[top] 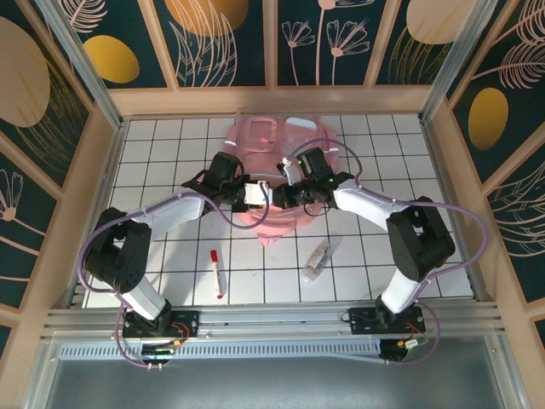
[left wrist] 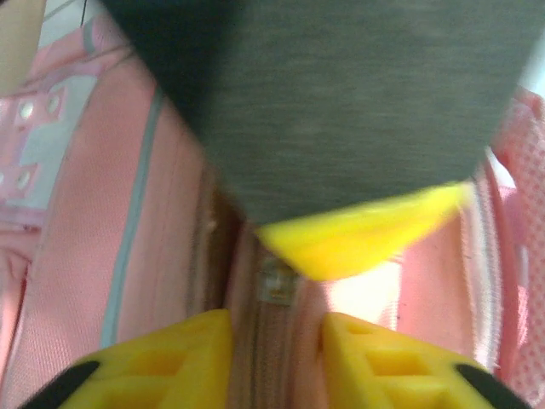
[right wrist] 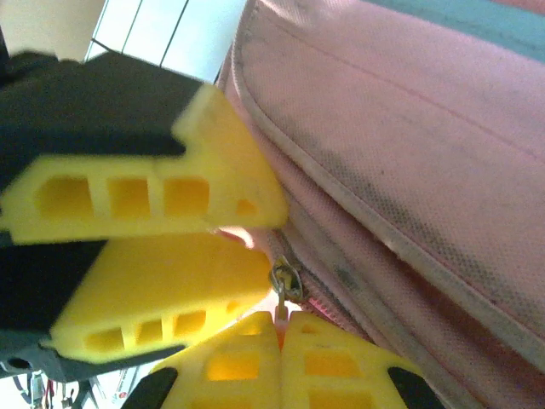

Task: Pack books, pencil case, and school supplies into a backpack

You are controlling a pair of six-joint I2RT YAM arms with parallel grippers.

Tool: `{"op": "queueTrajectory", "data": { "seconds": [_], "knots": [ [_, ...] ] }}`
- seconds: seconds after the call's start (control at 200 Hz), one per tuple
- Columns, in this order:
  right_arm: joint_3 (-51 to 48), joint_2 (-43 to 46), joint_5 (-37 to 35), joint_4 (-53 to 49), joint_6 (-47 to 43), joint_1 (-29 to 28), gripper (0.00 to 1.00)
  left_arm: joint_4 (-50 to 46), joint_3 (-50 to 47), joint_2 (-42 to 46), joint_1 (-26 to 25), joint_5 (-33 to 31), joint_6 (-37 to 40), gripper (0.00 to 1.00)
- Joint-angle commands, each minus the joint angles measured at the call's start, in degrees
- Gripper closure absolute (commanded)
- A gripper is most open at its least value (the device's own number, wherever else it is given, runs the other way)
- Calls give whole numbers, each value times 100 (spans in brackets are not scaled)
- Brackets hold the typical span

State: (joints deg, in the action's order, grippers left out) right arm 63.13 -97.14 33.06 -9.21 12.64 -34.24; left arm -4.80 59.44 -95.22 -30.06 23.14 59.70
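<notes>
Nearest the arm bases, a slim red-and-white marker (top: 216, 273) lies flat on the white tiled tabletop (top: 170, 153). To its right sits a pale, crinkly packet (top: 317, 260). Both are loose and well apart from the bag, so neither is packed yet.

Further in, both arms reach to one spot at the near edge of the backpack (top: 272, 141), which lies mid-table towards the far wall. The right tool (right wrist: 283, 328) is the one to watch: its yellow fingers are pressed together on the small metal zip pull (right wrist: 283, 279), gripping the dangling tab. Just beside it is the left tool (left wrist: 277, 328), fingers narrowed with a ridge of pink fabric and zip tape between them. It looks like a pinch to brace the bag.

So my read is that the zip is being worked to get the bag open. To do it well, the right tool should draw the tab along the line of the teeth, not up and away, while the left keeps the cloth taut behind it. Slack fabric would bunch and jam the slider, and that little tab could slip free.

The backpack beyond is soft woven cloth with fine mesh weave, piped seams and rounded bulges. A pale strip runs across its front pocket.
</notes>
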Motion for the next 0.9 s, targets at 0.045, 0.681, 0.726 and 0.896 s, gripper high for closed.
{"op": "queueTrajectory", "data": {
  "seconds": [0.045, 0.681, 0.726, 0.896],
  "knots": [
    [-125, 488, 272, 245, 102, -64, 100, -54, 287, -420, 37, -612, -106, 75],
    [-583, 635, -1872, -909, 87, 895, 100, -91, 84, 284, 901, 585, 170, 100],
    [-614, 615, -2082, -943, 55, 1010, 100, -92, 2, 372, 998, 804, 284, 100],
    [-609, 392, -2341, -461, -50, 1527, 100, -185, -257, 718, 1280, 1632, 775, 100]
  ]
}}
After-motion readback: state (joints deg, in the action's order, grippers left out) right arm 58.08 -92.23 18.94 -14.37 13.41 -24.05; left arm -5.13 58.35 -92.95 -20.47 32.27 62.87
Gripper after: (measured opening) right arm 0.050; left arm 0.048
